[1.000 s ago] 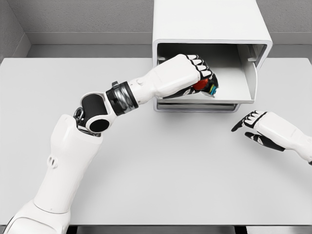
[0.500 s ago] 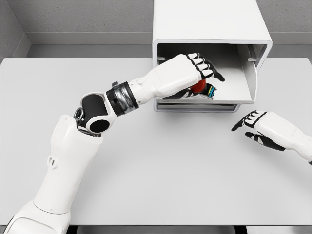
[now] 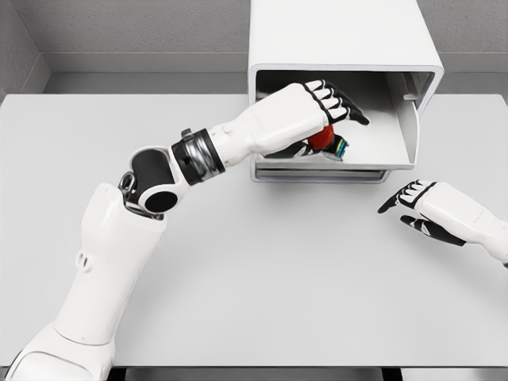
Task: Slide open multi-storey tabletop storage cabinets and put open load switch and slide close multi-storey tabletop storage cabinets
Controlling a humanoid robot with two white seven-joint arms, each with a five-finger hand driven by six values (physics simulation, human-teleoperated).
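The white multi-storey cabinet [image 3: 341, 36] stands at the back of the table, its upper drawer [image 3: 393, 139] slid out toward me. The load switch [image 3: 326, 141], red with a black and coloured end, lies on the drawer floor. My left hand [image 3: 336, 121] reaches into the drawer just above the switch. Its fingers [image 3: 348, 108] are stretched out and no longer wrap the switch. The palm hides part of the switch. My right hand [image 3: 413, 208] hovers open above the table, right of the cabinet front.
The grey table [image 3: 262, 278] spreads in front of the cabinet, and a lower drawer front [image 3: 317, 175] shows under the open one. A grey wall runs behind the table.
My left fingers have uncurled from the load switch and the hand has lifted slightly; the switch now lies in the drawer. The right hand has stayed put.
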